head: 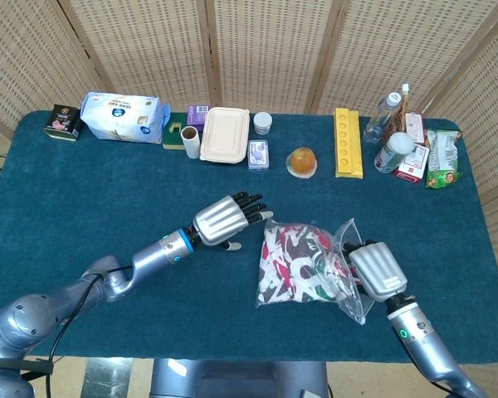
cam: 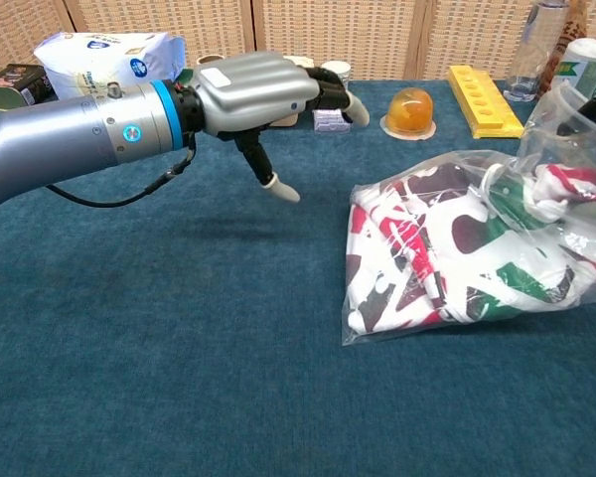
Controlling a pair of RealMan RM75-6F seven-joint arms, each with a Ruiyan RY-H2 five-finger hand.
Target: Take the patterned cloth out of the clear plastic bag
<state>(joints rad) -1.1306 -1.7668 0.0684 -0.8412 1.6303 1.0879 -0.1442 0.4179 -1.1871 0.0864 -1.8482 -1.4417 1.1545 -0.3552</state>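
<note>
A teal-carpeted table (head: 83,199) stands before woven wicker screen panels (head: 266,50).

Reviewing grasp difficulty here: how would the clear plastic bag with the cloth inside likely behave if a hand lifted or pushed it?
The clear plastic bag looks floppy: it sags flat on the table around the bunched patterned cloth, so it would probably droop when lifted. Its glossy film may be slippery. It likely slides or crumples rather than rolls if pushed.
</note>
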